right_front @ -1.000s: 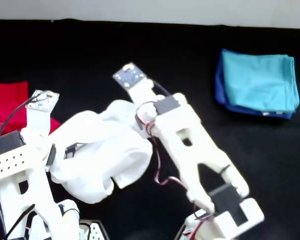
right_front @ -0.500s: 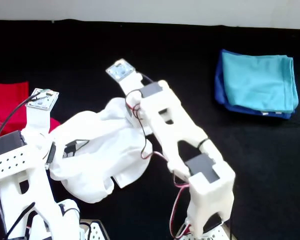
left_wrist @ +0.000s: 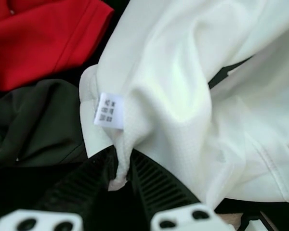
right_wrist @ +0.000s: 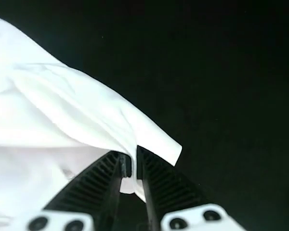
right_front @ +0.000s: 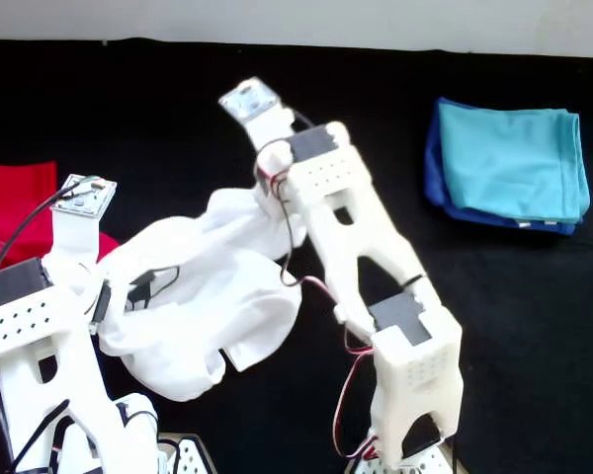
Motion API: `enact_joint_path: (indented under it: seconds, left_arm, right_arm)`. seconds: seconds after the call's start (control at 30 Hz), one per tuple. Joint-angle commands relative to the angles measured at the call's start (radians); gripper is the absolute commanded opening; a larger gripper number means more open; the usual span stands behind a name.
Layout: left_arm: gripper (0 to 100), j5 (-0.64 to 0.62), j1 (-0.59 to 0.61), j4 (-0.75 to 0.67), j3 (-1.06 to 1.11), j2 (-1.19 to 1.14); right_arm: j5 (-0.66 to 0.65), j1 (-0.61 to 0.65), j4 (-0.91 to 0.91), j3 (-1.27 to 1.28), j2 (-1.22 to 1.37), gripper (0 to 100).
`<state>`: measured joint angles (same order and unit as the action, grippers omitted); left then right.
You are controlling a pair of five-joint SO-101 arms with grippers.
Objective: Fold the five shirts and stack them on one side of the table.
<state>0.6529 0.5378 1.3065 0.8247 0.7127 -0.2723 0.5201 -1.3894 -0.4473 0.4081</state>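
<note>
**A:** Starting at the left, what is found?

**B:** A red shirt [right_front: 15,197] is left unfolded at the edge of the tabletop [right_front: 376,89], with a dark shirt [left_wrist: 33,120] bunched beside it. Both are judged to be awaiting their turn.

**A:** And the white shirt [right_front: 198,296]?

**B:** It is held bunched between the two arms. An edge by its label is pinched in the left hand [left_wrist: 124,161], and another edge is clamped in the right hand [right_wrist: 131,161], probably so that it can be drawn out flat. It is seen crumpled, sagging in soft folds.

**A:** Farther right?

**B:** A teal shirt [right_front: 514,158] is laid folded upon a blue shirt [right_front: 433,168], well apart from the rest. The stack is judged begun there.
</note>
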Motion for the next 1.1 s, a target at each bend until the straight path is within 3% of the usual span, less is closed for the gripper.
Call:
enact_joint_path:
  seconds: [0.0, 0.13, 0.3, 0.47, 0.63, 0.73, 0.9, 1.07]
  left_arm:
    - [1, 0.006, -0.033, -0.015, -0.022, 0.008]
    - [1, -0.087, -0.111, -0.014, -0.139, 0.007]
    - [1, -0.255, -0.229, 0.021, -0.45, -0.041]
    - [1, -0.381, -0.311, 0.186, -0.869, -0.26]
    - [1, -0.45, -0.383, 0.45, -1.376, -0.483]
    - [1, -0.45, -0.401, 0.471, -1.554, -0.535]
    - [1, -0.45, -0.43, 0.473, -1.56, -0.513]
    - [1, -0.443, -0.493, 0.471, -1.279, -0.446]
  right_arm:
    - [-0.011, -0.071, -0.076, -0.159, -0.012, 0.7]
    - [-0.011, -0.134, -0.196, -0.352, -0.012, 0.7]
    - [-0.049, -0.186, -0.329, -0.57, -0.012, 0.7]
    - [-0.058, -0.269, -0.374, -0.794, -0.013, 0.7]
    - [-0.057, -0.341, -0.377, -0.877, -0.03, 0.7]
    - [-0.057, -0.341, -0.377, -0.843, -0.136, 0.7]
    - [-0.054, -0.325, -0.377, -0.559, -0.381, 0.7]
    - [-0.052, -0.321, -0.349, -0.174, -0.553, 0.7]
